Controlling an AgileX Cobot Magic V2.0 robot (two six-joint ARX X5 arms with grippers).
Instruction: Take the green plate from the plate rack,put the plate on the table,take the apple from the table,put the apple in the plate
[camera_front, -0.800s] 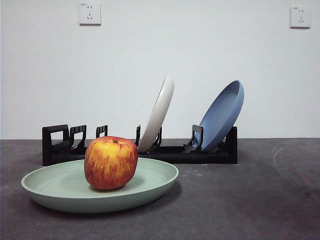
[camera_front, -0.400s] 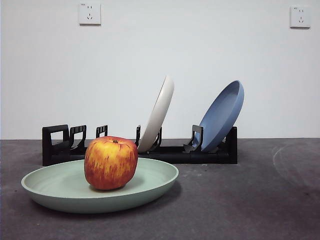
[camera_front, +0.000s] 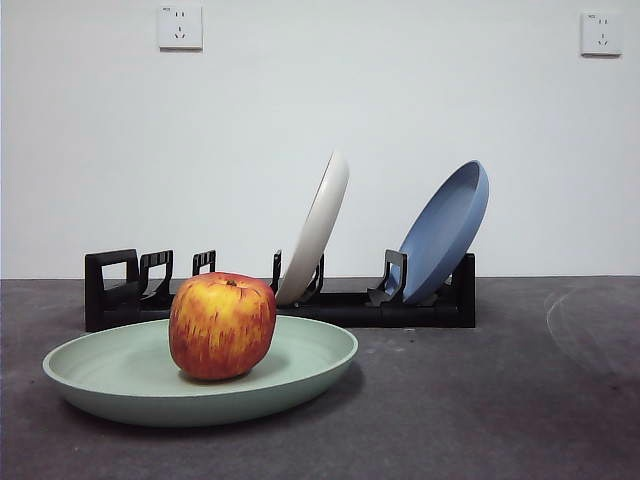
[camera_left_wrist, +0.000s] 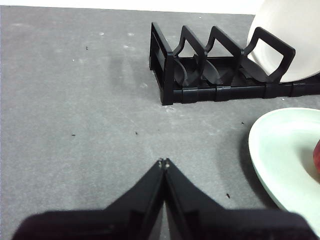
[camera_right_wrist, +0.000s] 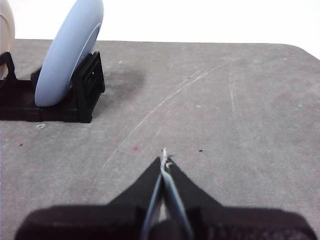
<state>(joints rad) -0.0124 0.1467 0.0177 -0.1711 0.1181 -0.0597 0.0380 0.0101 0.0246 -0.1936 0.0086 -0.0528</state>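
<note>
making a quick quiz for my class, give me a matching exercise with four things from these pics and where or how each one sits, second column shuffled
Things:
1. apple
2. green plate
3. blue plate
4. left claw

Places or states:
A. leaning in a slot at one end of the plate rack
B. shut, empty, over the bare table beside the rack's other end
C. lying flat on the table in front of the rack
D. resting inside a plate

Pairs: 1-D, 2-C, 3-A, 4-B
</note>
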